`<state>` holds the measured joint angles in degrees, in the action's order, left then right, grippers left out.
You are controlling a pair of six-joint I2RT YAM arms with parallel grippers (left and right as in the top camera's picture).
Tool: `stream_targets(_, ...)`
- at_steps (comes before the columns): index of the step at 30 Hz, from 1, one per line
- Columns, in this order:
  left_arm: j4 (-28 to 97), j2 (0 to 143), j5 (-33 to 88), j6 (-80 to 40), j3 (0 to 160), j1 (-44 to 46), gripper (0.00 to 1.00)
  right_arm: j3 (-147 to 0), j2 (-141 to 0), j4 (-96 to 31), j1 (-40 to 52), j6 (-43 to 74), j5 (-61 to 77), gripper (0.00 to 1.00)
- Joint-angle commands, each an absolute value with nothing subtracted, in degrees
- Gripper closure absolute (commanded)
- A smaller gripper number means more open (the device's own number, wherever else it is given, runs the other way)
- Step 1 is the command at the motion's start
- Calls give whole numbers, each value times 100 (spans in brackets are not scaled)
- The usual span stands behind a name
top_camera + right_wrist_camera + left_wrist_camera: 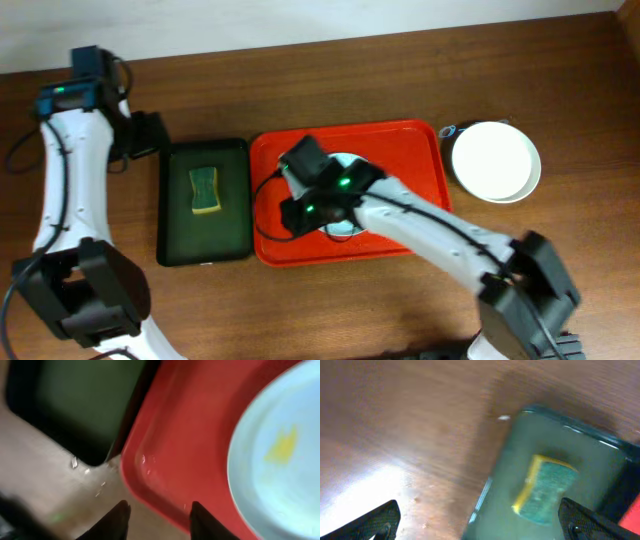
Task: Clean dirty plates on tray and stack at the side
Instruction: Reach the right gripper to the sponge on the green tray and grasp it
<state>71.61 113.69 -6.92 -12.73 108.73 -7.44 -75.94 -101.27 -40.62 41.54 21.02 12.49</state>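
On the table (330, 85), side by side around its middle: a dark green tray (232, 225) on the left and the red tray (405, 150) on the right, the green tray's long side just beside the red tray's short side. In the green tray, nearer its far end: one sponge (205, 190), yellow with a green scouring face turned up, lying flat. In the red tray, around its middle: one pale blue plate (280, 490), lying flat, with a yellow smear (282, 445) on its face. Off the red tray, just beyond its right short edge and level with its far right corner: a stack of plates (497, 160), white, resting on the table itself. Impossible to count from above. Against the stack's far left rim: a small dark object (453, 130), too small to identify.

Largely hidden from overhead: the plate in the red tray, covered by the right arm (430, 225) and its wrist, only slivers of rim showing. Cut off in the right wrist view as well, by the frame's right side. Blurred throughout: the left wrist view.

Right gripper (160, 506): poised over the red tray's near left corner, to the left of the plate and not touching it, fingers partly apart, nothing between them. Left gripper (480, 505): spread wide, empty, hanging above the table beside the green tray's far left corner, with the sponge ahead of it and untouched.
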Motion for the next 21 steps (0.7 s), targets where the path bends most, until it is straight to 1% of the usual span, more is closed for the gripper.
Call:
stream_targets(1, 7275, 11249, -775, -1369, 10940, -1227, 1, -7592, -10276, -3806, 4272, 2147, 794, 58)
stream_targets(3, 7275, 11249, -775, -1369, 10940, -1319, 1, -7592, -10283, -3745, 4272, 2156, 635, 60)
stream_targets(4, 7275, 11249, -775, -1369, 10940, -1319, 1, -7592, -10309, -3734, 4274, 2220, 635, 73)
stream_targets(5, 7275, 11249, -777, -1367, 10940, -1317, 1, -7592, -10353, -3721, 4276, 2349, 639, 91)
stream_targets(6, 7275, 11249, -777, -1367, 10940, -1317, 1, -7592, -10420, -3723, 4281, 2482, 639, 96)
stream_targets(7, 7275, 11249, -777, -1367, 10940, -1319, 1, -7588, -10573, -3723, 4313, 2646, 644, 96)
stream_targets(10, 7275, 11249, -777, -1367, 10940, -1319, 1, -7588, -10934, -3699, 4515, 2644, 746, 96)
stream_targets(15, 7275, 11249, -777, -1367, 10940, -1319, 1, -7581, -11072, -3614, 4772, 2644, 740, 96)
stream_targets(21, 7273, 11249, -777, -1367, 10940, -1319, 1, -7564, -11450, -3120, 5118, 2644, 703, 96)
